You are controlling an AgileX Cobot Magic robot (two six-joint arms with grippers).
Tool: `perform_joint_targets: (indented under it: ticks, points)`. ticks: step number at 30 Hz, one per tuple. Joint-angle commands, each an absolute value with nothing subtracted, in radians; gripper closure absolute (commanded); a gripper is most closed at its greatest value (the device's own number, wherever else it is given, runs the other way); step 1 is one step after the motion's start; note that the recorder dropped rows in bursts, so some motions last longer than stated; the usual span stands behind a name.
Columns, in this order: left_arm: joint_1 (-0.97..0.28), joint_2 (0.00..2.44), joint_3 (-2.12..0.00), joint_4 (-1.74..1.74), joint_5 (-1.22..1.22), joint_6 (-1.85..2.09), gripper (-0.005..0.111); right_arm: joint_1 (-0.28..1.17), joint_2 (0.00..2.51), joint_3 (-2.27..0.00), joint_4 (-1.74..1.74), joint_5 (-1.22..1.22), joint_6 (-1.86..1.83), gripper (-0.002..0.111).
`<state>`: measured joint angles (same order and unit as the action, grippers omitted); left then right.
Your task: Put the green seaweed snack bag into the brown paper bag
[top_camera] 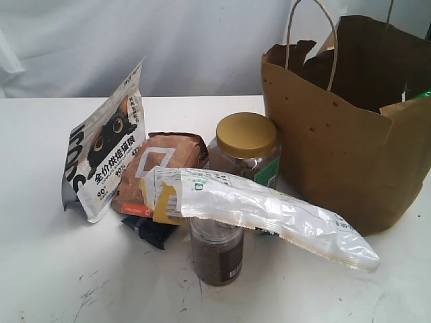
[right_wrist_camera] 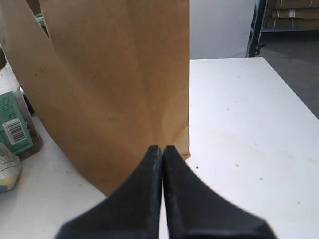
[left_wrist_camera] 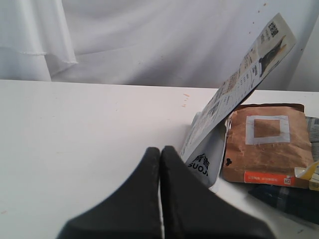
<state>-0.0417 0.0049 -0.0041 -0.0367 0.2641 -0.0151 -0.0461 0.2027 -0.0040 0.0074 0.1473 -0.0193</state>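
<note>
Green seaweed snack bag (top_camera: 421,94) peeks from brown paper bag (top_camera: 337,155) beside jar (top_camera: 246,145); left pincer (left_wrist_camera: 160,152), right pincer (right_wrist_camera: 163,150) clenched empty.

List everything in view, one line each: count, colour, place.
paper bag: 1, brown, standing at right, top open
green packet: 1, green, only a sliver shows at the paper bag's rim, far right
standing pouch: 1, white and black with a cat face, far left
flat pouch: 1, brown with a white square, beside the standing pouch
big jar: 1, clear with a gold lid, middle, next to the paper bag
long packet: 1, white and yellow, lying across the small jar
small jar: 1, clear, dark contents, front middle
dark packet: 1, blackish, under the flat pouch
table: 1, white
left tool: 1, black, shut, empty
right tool: 1, black, shut, empty, facing the paper bag
</note>
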Motion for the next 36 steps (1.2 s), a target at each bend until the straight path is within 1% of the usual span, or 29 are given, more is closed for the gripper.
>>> perform_joint_targets:
  ticks: [1,4,14,36]
  points:
    - [-0.039,0.000,0.000,-0.042,0.266,-0.018,0.107,-0.052,0.188,0.000,0.008,0.171,-0.028,0.108]
    - [-0.039,0.000,0.000,-0.042,0.266,-0.018,0.107,-0.052,0.152,0.000,0.008,0.241,-0.028,0.108]
    - [-0.039,0.000,0.000,-0.042,0.266,-0.018,0.107,-0.052,0.028,0.000,0.008,0.312,-0.038,0.108]
    - [-0.039,0.000,0.000,-0.042,0.266,-0.018,0.107,-0.052,0.026,0.000,0.009,0.315,-0.034,0.108]
